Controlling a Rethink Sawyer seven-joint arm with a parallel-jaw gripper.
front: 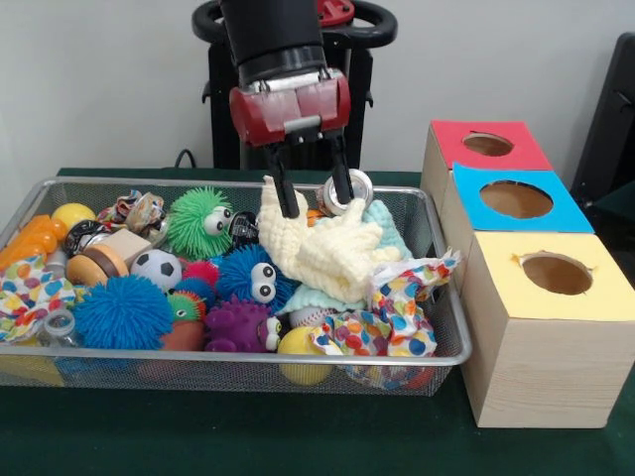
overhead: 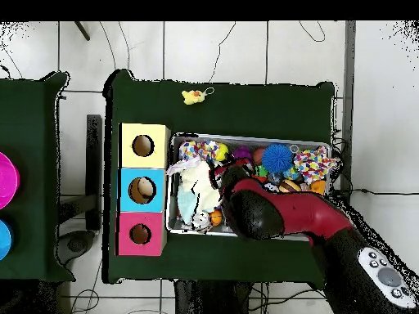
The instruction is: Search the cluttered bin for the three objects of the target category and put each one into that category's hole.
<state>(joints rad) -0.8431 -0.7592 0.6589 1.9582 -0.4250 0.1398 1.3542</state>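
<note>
Gripper [front: 312, 192] wide open over the yellow cloth [front: 319, 243] in the wire bin [front: 448, 327] — could grab only cloth, dragging toys out.

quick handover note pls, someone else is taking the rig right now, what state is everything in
Gripper: open, fingers above the wire bin, over the pale yellow knit cloth, nothing held.
Bin is full: fuzzy balls, soccer ball, polka-dot cloths, a metal can by one finger.
Boxes beside the bin: red, blue, yellow. Overhead shows something already inside the blue hole; the other two holes look empty.
Left: target category unclear from the pictures; keep searching and sorting.
</note>
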